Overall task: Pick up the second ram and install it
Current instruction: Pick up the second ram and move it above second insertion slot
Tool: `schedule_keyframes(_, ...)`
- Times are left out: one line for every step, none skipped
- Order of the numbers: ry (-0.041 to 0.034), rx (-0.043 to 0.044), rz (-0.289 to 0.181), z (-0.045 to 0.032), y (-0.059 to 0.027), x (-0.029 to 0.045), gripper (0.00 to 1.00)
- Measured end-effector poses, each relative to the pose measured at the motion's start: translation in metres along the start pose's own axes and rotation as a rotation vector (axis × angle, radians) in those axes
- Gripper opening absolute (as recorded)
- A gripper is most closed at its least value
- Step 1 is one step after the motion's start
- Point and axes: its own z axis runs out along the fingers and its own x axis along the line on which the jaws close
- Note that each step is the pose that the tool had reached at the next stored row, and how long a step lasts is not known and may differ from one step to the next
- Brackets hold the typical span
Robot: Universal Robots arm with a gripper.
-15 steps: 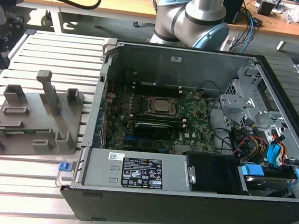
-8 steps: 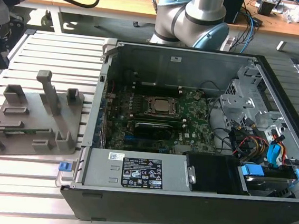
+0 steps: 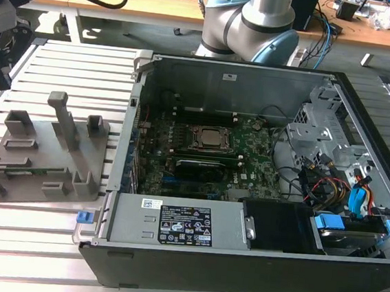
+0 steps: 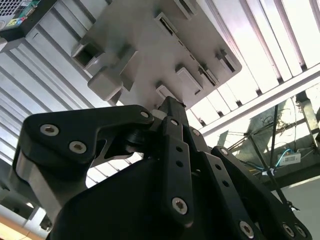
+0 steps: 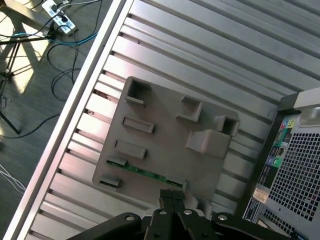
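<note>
The second ram (image 5: 142, 172) is a thin green stick lying in a slot of the grey holder tray (image 5: 165, 130). In the exterior view the ram (image 3: 27, 170) sits at the tray's (image 3: 48, 159) front left. My gripper (image 5: 171, 196) hangs well above the table, over the tray's edge nearest the ram. Its black fingers (image 4: 172, 112) are pressed together with nothing between them. The open computer case (image 3: 249, 158) holds the green motherboard (image 3: 200, 160), to the exterior view's right of the tray.
The tray has several upright posts and pockets, the tallest post (image 3: 60, 116) near its back. The slatted metal table (image 3: 35, 227) ends in a rail (image 5: 75, 105), beyond which cables lie on the floor (image 5: 30, 60). The case wall (image 3: 131, 126) stands beside the tray.
</note>
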Motion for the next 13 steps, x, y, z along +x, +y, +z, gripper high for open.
schedule_keyframes(0.0006, -0.0003, -0.013, 0.0, 0.0, 0.0, 0.11)
schedule_keyframes(0.0012, -0.0006, -0.026, 0.0, 0.0, 0.0, 0.11)
schedule_keyframes(0.0015, -0.0008, -0.033, 0.0, 0.0, 0.0, 0.11)
schedule_keyframes(0.0017, -0.0009, -0.037, 0.0, 0.0, 0.0, 0.11)
schedule_keyframes(0.002, -0.001, -0.044, 0.0, 0.0, 0.0, 0.11)
schedule_keyframes(0.0023, -0.0012, -0.052, 0.0, 0.0, 0.0, 0.11)
schedule_keyframes(0.0027, -0.0014, -0.06, 0.0, 0.0, 0.0, 0.11)
schedule_keyframes(0.0029, -0.0015, -0.066, 0.0, 0.0, 0.0, 0.11)
schedule_keyframes(0.0031, -0.0016, -0.07, 0.0, 0.0, 0.0, 0.11)
schedule_keyframes(0.0035, -0.0019, -0.08, 0.0, 0.0, 0.0, 0.11)
schedule_keyframes(0.004, -0.002, -0.088, 0.0, 0.0, 0.0, 0.11)
schedule_keyframes(0.0043, -0.0022, -0.096, 0.0, 0.0, 0.0, 0.11)
schedule_keyframes(0.0045, -0.0023, -0.099, 0.0, 0.0, 0.0, 0.11)
